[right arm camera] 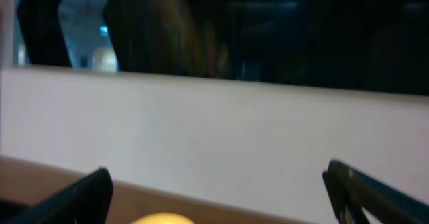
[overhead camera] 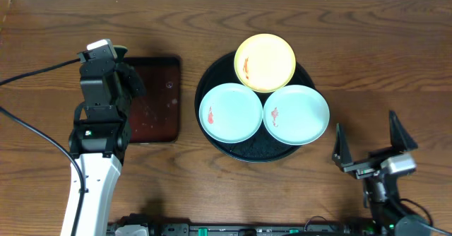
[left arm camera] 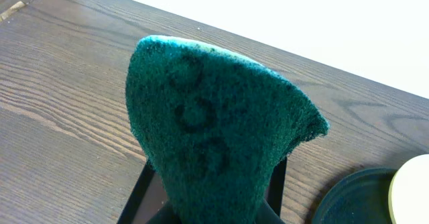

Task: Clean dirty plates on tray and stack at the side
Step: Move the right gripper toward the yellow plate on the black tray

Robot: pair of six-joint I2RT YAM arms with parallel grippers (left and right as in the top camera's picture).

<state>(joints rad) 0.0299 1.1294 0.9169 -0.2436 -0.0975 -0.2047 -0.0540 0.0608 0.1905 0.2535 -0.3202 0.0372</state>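
Three plates lie on the round black tray (overhead camera: 220,74): a yellow plate (overhead camera: 265,61) at the back, a mint-blue plate (overhead camera: 231,111) at front left, another mint-blue plate (overhead camera: 296,114) at front right. Each has a small red-orange smear. My left gripper (overhead camera: 126,72) is over the reddish-brown tray, left of the black tray, shut on a dark green scouring sponge (left arm camera: 214,127) that fills the left wrist view. My right gripper (overhead camera: 373,138) is open and empty, raised at the right, front-right of the black tray. The yellow plate's rim (right arm camera: 155,218) shows in the right wrist view.
A smaller rectangular dark reddish-brown tray (overhead camera: 157,102) lies left of the black tray, under my left arm. The black tray's edge (left arm camera: 355,197) and the yellow plate (left arm camera: 412,190) show at the lower right of the left wrist view. A cable runs along the far left.
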